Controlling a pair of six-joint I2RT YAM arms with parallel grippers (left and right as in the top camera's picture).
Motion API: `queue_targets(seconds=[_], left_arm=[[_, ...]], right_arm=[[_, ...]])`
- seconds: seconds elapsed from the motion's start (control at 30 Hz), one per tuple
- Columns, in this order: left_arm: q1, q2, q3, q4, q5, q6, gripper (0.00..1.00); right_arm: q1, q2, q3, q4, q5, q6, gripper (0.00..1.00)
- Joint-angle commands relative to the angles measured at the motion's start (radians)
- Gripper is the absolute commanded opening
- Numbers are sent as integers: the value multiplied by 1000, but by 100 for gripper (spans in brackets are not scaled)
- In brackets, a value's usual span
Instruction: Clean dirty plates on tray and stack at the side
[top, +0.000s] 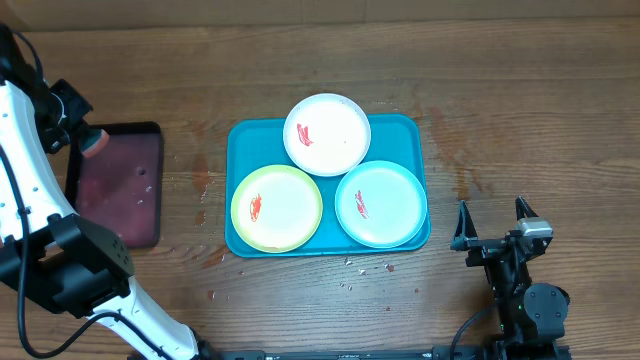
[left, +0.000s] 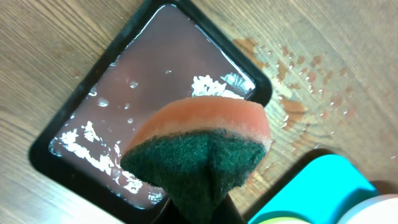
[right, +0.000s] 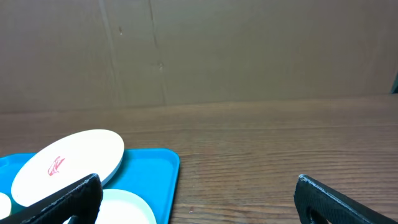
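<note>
Orange-green sponge (left: 205, 146) is pinched by the left gripper (top: 88, 138) over the maroon tray (top: 120, 190), left edge. The right gripper (top: 490, 222) is spread wide, empty, near the front-right corner; plates (top: 327, 133) are seen on the turquoise tray (top: 242, 140), between the two.

- left arm (top: 28, 170): white rounded shells, black joint housings, thin black cables running alongside
- right arm (top: 530, 300): black throughout, with a small grey block on top
- right gripper (top: 491, 212): two flat, black, pointed fingers (right: 68, 200)

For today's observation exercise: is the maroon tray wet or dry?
Wet: in the left wrist view, a shiny water film and droplets cover the maroon tray.
</note>
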Motion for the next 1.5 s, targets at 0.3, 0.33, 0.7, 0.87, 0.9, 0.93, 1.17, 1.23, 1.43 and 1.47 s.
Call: queue_targets(seconds=[0.3,0.33,0.7,0.87,0.9,0.93,1.17,1.23,1.43,1.47], left_arm=[[5,0,-502,280,-439,-19,4],[4,-4,-480,265,-441,-36,4],[-80,-99,-287,240,-386,-35,4],[-97,-7,-519,338,-456,-26,4],[-97,18,-546,323,-520,-20,4],[-97,35,-549,306,-571,-28,4],[-97,-13,-386,143,-733,-183,4],[-97,-51,-297,113,-632,-182,4],[-98,-175,-89,74,18,-39,4],[-98,-189,-90,70,85,-27,4]], right_arm=[[-2,-8,-11,6,9,-4,100],[-2,-8,-11,6,9,-4,100],[-2,-8,-11,6,9,-4,100],[-2,-8,-11,6,9,-4,100],[-2,-8,-11,6,9,-4,100],[-2,-8,-11,6,9,-4,100],[-2,-8,-11,6,9,-4,100],[-2,-8,-11,6,9,-4,100],[-2,-8,-11,6,9,-4,100],[-2,-8,-11,6,9,-4,100]])
